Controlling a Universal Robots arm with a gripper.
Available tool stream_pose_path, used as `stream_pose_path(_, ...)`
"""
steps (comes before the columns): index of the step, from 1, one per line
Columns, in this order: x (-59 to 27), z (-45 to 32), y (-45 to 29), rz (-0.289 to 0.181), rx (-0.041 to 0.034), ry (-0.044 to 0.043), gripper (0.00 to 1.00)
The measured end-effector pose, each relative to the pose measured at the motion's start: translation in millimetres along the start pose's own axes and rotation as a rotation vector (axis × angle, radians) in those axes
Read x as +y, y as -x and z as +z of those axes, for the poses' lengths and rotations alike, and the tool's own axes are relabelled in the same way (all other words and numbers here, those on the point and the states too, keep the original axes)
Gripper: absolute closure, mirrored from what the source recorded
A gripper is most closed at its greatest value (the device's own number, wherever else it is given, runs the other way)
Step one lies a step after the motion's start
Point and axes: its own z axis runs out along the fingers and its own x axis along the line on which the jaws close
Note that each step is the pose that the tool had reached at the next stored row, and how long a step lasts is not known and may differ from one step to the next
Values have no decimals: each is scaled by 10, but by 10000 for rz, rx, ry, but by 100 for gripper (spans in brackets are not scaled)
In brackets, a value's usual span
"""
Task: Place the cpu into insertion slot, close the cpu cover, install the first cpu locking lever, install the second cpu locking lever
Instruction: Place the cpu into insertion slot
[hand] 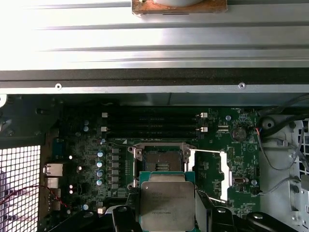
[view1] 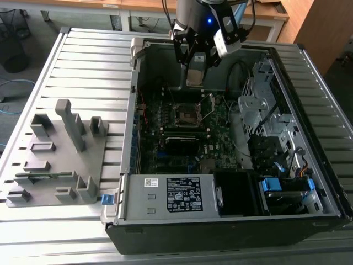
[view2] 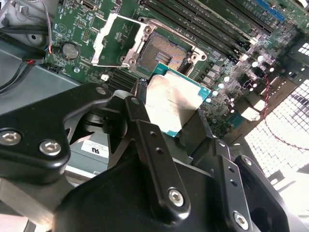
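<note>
The cpu (hand: 166,200) is held in the gripper (hand: 167,211). The gripper's fingers are pressed tight on two of its sides. The cpu is up in the air and touches nothing else. Below the gripper lies the insertion slot (hand: 159,162), open and dark. The cpu cover (hand: 223,174) is flipped open, just beside the slot. Both are on the green board (hand: 212,130), inside the computer case (view1: 231,221).
</note>
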Motion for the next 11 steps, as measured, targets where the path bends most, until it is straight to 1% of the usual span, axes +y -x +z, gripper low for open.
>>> stream_pose_path(8, 0, 1, 0, 0, 0, 0, 46)
stream_pose_path(11, -1, 15, 0, 0, -2, 4, 46)
